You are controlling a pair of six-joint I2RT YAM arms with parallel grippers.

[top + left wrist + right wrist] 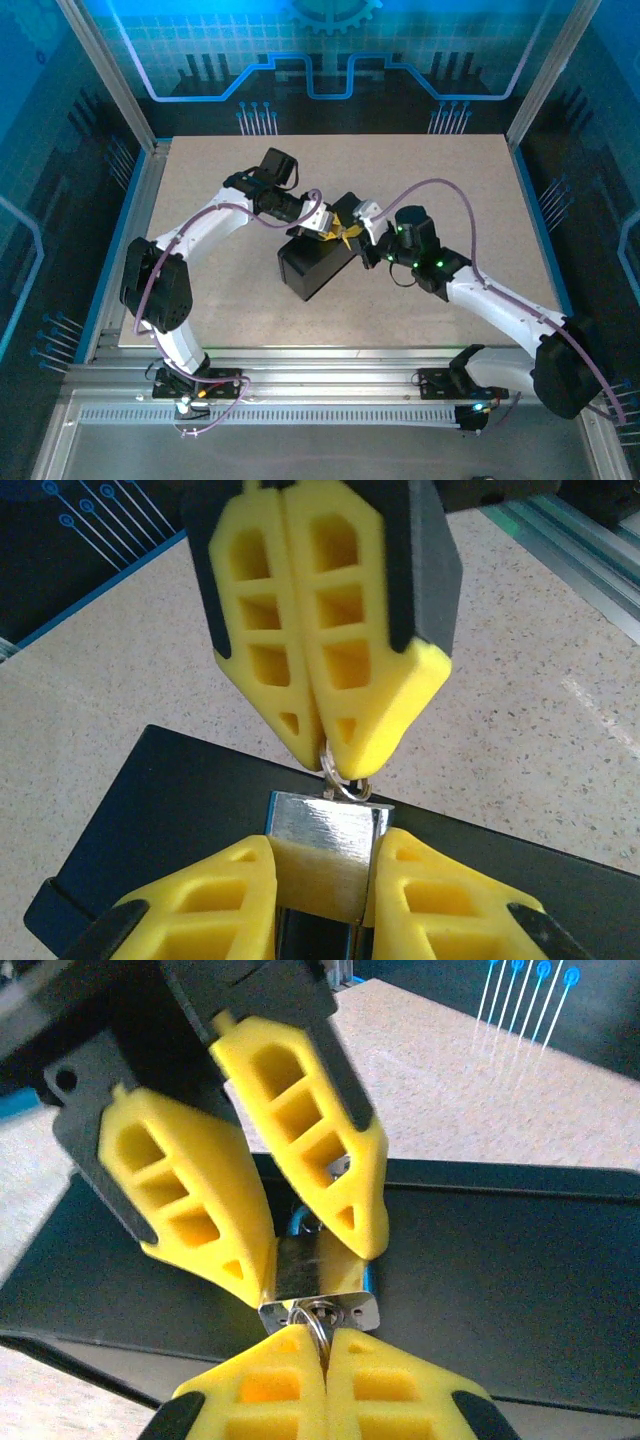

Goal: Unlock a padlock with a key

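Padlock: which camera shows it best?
The right wrist camera. There the padlock is close up, pinched by the left gripper, with the key ring at its end. The left wrist camera shows one shiny side, half covered by fingers. From the top camera it is too small to make out.

One padlock (325,845), one key (318,1328) — one box (308,272).

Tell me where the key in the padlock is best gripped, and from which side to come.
Probably the key's ring end, approached head-on at the padlock's keyhole face: only that end sticks out, and the left gripper clamps the body's two flanks. The right gripper is shut there.
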